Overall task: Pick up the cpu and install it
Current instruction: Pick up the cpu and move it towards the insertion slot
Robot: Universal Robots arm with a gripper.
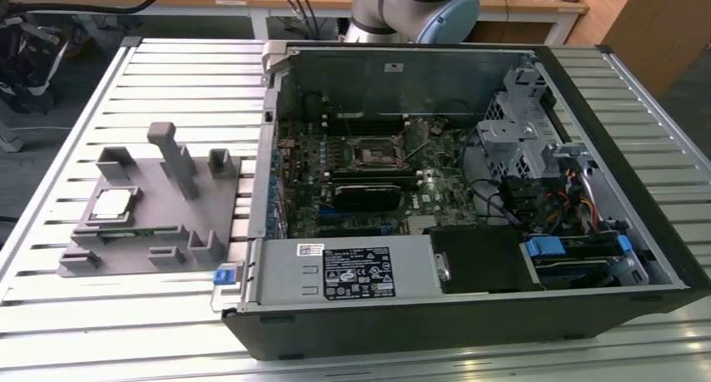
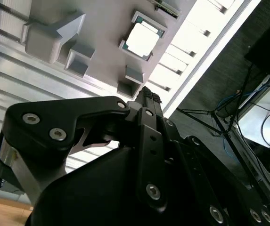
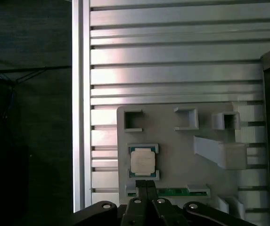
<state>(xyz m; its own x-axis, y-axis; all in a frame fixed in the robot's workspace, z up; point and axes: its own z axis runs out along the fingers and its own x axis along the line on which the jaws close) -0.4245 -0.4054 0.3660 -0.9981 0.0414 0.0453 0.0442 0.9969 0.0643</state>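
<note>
A slatted metal desk (image 1: pixel 67 315) carries everything. In the exterior view, an open computer case (image 1: pixel 467 319) lies on it and takes up the middle and the three o'clock side, its board facing up. The arm (image 1: pixel 428 12) rises behind the case at twelve o'clock. A grey holder (image 1: pixel 166 224) with upright pegs lies flat on the desk at nine o'clock from the case, just beside its wall. Near the middle of the board sits the black square socket (image 1: pixel 375 151) with its metal frame, with nothing in it.

The cpu (image 1: pixel 112 203) rests flat in a shallow recess on the holder's nine o'clock side, silvery top upward. Both wrist views look down on it (image 3: pixel 142 161) (image 2: pixel 141 38). In both, the jaws are pressed narrow with nothing between them; their tips are near the cpu but apart from it.
</note>
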